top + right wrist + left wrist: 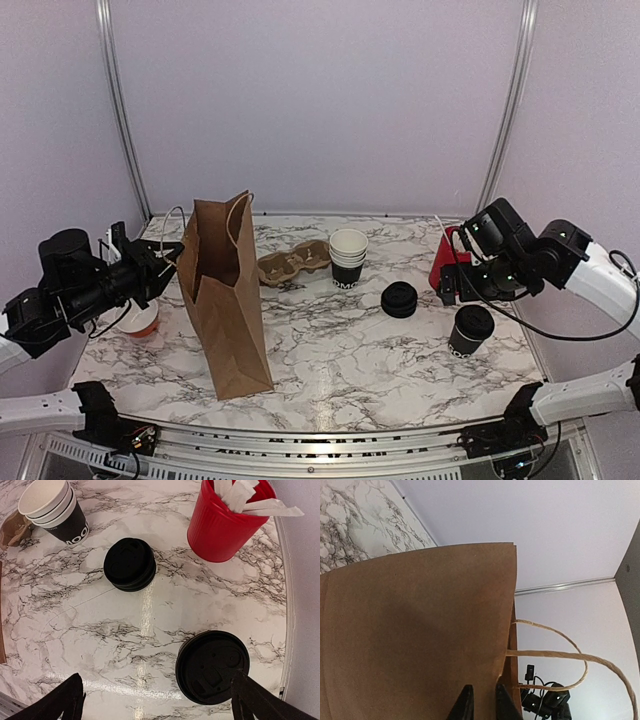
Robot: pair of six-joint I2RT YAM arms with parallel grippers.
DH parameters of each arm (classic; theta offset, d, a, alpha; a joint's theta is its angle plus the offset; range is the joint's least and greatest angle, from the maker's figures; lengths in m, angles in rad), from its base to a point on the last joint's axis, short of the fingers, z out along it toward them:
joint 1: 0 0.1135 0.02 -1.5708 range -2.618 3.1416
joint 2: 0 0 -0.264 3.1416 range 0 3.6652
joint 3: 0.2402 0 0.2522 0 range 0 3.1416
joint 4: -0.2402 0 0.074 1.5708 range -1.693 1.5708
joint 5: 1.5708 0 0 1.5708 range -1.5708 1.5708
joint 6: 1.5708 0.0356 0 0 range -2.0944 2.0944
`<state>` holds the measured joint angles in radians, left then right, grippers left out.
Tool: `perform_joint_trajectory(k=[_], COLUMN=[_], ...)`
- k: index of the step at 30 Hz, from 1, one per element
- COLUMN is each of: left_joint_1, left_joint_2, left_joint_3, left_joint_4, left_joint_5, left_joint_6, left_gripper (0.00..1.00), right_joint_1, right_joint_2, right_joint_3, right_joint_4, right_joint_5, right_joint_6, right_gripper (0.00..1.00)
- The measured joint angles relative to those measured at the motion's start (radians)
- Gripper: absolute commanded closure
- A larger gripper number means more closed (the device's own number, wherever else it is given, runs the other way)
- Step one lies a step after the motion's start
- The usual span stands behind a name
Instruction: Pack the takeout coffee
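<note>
Seen from above, a marble table (330,370) with pale walls close on three sides and a metal rail along its front edge.

My right gripper (160,705) hangs over the right end of the table with its jaws spread wide and nothing between them. The takeout coffee cup (212,667), black with its black lid on, stands upright just below, near the right wall. In my wrist view one fingertip overlaps the lid's lower right edge; I cannot tell whether they touch. Bare marble lies open to the cup's left and front.

Behind the cup, a red cup of white stirrers (225,527) stands close to the right wall. A loose stack of black lids (130,564) lies near the middle, and a stack of open black cups (52,507) stands further back, beside a cardboard cup carrier (293,263).

A tall brown paper bag (225,300) stands upright left of centre, well apart from the coffee cup. My left gripper (484,705) is at the bag's upper rim, by the twine handles (560,655) (jaws nearly together, a narrow gap). I cannot tell whether they pinch the paper.
</note>
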<state>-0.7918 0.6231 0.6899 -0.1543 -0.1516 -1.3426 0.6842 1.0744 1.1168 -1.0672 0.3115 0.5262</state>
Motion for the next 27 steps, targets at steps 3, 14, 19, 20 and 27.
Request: perform_joint_trajectory(k=[3,14,19,20,27], left_joint_1=[-0.002,-0.002,-0.002,-0.002,-0.002], left_joint_2=[0.003,-0.012,-0.069,-0.078,-0.09], left_joint_3=[0.037,0.149,0.16,0.168,0.212], left_joint_4=[-0.044,-0.22,-0.324,-0.337,-0.397], left_joint_5=[-0.035,-0.168,-0.261,-0.276,-0.42], left_joint_6=[0.048,0.257,0.357,0.369,0.467], left_gripper=[0.51,0.29,0.23,0.21,0.01], right_joint_1=[0.0,0.0,0.0,-0.002,-0.076], right_joint_2=[-0.006,-0.007,-0.007,-0.006,-0.005], right_joint_3=[0.0,-0.004,-0.032,-0.037,-0.075], right_joint_4=[-0.011,-0.054,-0.069,-0.072,-0.097], right_joint_5=[0.005,0.014,0.016,0.016,0.013], right_joint_6=[0.014,0.065,0.086,0.089,0.1], right_gripper=[0.0,0.0,0.0,0.0,0.0])
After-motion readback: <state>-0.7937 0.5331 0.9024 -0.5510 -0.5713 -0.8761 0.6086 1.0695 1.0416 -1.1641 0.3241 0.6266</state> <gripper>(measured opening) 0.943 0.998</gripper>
